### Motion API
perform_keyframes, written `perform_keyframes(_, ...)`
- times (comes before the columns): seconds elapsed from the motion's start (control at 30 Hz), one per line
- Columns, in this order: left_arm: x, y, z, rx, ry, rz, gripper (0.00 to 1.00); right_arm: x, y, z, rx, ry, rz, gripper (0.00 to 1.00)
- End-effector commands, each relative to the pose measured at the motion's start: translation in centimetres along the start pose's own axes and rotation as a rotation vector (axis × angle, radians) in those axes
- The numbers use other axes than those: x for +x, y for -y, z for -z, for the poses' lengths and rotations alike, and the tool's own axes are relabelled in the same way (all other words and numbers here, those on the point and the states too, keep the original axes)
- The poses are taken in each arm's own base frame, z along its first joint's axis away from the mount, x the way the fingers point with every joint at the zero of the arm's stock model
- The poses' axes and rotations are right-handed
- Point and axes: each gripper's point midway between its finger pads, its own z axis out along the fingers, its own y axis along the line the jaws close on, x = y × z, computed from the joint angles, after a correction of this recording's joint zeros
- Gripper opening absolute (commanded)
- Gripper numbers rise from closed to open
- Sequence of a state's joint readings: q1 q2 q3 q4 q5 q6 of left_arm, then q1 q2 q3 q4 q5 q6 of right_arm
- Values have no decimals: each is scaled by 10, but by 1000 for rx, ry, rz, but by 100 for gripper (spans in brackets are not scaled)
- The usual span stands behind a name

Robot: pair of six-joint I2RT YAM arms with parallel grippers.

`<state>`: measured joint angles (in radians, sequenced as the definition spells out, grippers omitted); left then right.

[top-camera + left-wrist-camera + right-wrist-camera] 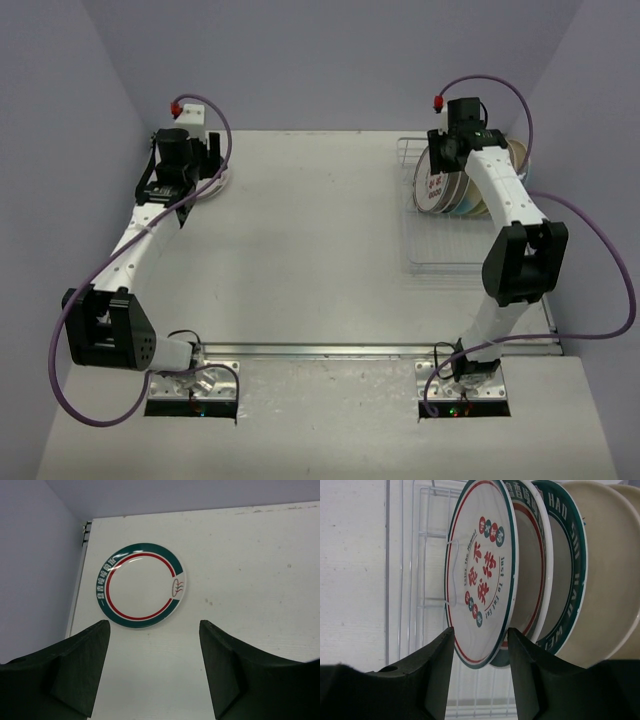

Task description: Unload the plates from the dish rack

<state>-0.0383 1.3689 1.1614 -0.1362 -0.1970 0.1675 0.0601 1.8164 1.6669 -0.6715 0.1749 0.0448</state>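
Note:
A white plate with a green rim and red ring (141, 585) lies flat on the table at the far left; it also shows in the top view (219, 184). My left gripper (155, 655) is open and empty high above and short of it, partly covering it in the top view (203, 170). Several plates stand on edge in the dish rack (440, 250) at the far right. My right gripper (480, 650) is open, its fingers straddling the rim of the front plate (482, 575), white with a green rim and red characters. In the top view it (441, 150) sits over the plates (447, 190).
Behind the front plate stand a green-rimmed plate with a red ring (532, 570), a green-banded plate (570, 580) and cream plates (605, 580). Rack wires (420, 555) rise to the left. Walls close in on the left, back and right.

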Motion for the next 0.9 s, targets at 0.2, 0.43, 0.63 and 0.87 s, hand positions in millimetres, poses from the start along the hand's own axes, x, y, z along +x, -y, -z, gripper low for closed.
perform_keyframes(0.2, -15, -12, -1, -65, 41, -19, 69, -22, 11, -20, 61, 29, -7, 38)
perform_keyframes(0.43, -18, -7, -11, -52, 40, -4, 70, -58, 13, 12, 108, 139, 11, 4)
perform_keyframes(0.63, -35, -7, -23, -55, 54, -7, 71, -100, 10, 65, 188, 284, 92, 0)
perform_keyframes(0.87, -58, 10, -26, 45, 65, 42, 84, -136, 26, 124, 266, 400, 96, 0)
